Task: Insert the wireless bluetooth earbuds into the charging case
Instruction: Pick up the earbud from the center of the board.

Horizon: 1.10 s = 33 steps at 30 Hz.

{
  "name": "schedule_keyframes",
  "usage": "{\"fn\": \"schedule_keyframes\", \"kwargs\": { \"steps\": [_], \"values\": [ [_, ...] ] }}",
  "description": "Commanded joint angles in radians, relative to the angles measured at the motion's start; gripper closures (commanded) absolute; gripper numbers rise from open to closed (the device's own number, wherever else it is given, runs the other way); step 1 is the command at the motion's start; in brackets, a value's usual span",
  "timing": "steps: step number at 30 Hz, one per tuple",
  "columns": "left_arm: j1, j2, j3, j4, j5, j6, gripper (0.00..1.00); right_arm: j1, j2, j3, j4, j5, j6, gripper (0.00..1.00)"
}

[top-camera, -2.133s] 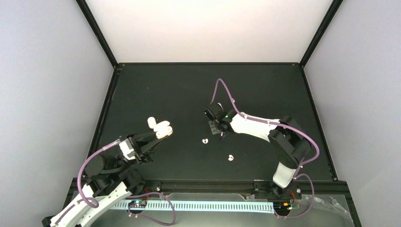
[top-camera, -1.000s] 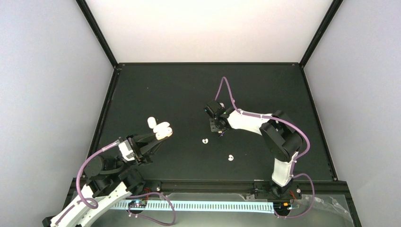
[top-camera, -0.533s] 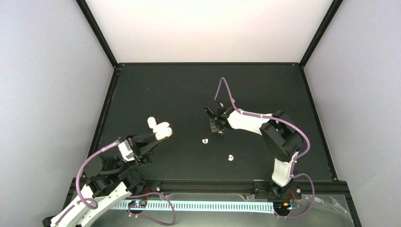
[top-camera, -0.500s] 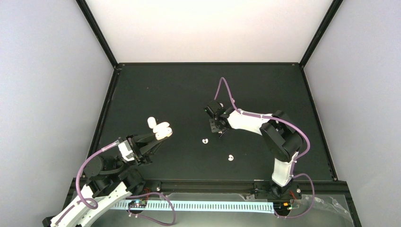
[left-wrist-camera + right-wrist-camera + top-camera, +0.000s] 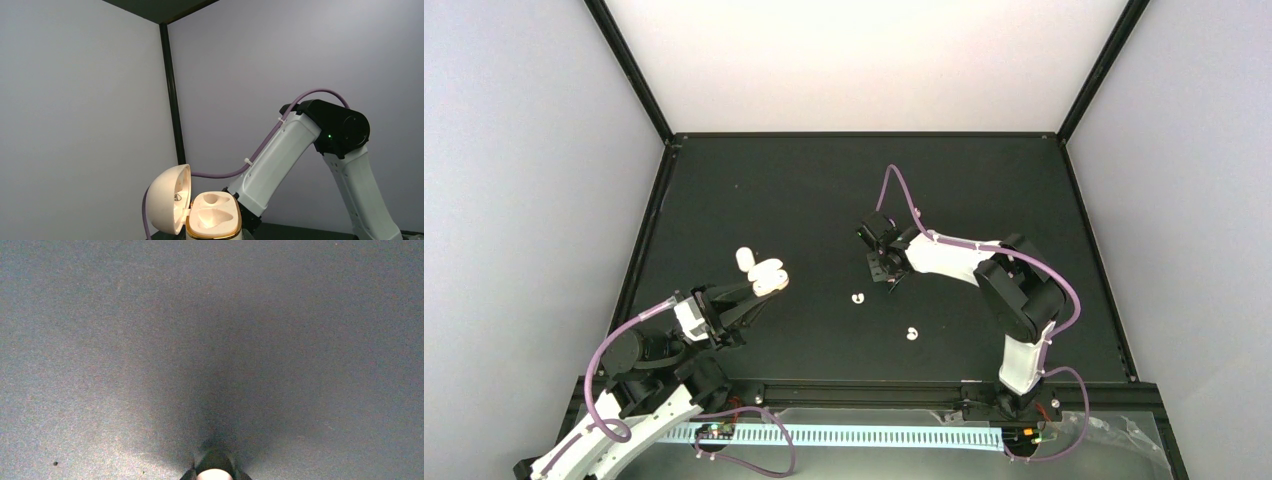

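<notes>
R arm's elbow has swung in; right pincer (image 5: 889,277), well right of the open charging case (image 5: 767,275), is nearly closed on a white earbud (image 5: 214,474); left pincer (image 5: 757,288) clamps the case. Two loose earbuds (image 5: 857,297) on bench (image 5: 804,190) btw them. Pick looks made; carry next.

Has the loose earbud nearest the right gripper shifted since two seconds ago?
No. The earbud keeps its spot well back from the table's front rail.

Matt, finely grained black table top (image 5: 824,190); smooth, glossy cream plastic charging case (image 5: 212,219) with a shiny gold metallic rim (image 5: 215,236).
</notes>
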<state>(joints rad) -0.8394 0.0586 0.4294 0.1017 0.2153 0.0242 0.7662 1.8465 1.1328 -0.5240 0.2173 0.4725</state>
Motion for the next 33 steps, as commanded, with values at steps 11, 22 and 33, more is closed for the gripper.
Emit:
{"fn": "schedule_keyframes", "kwargs": {
  "steps": [11, 22, 33],
  "values": [
    [0.0, 0.012, 0.019, 0.01, 0.015, -0.005, 0.98, -0.004, -0.01, -0.029, -0.046, 0.004, -0.015, 0.95],
    [0.0, 0.037, 0.014, 0.037, 0.012, -0.007, 0.98, -0.004, -0.236, -0.091, 0.088, 0.067, 0.014, 0.99],
    [-0.001, 0.184, 0.023, 0.327, 0.1, 0.014, 0.99, -0.001, -0.855, -0.164, 0.431, -0.083, -0.154, 0.99]
  ]
}}
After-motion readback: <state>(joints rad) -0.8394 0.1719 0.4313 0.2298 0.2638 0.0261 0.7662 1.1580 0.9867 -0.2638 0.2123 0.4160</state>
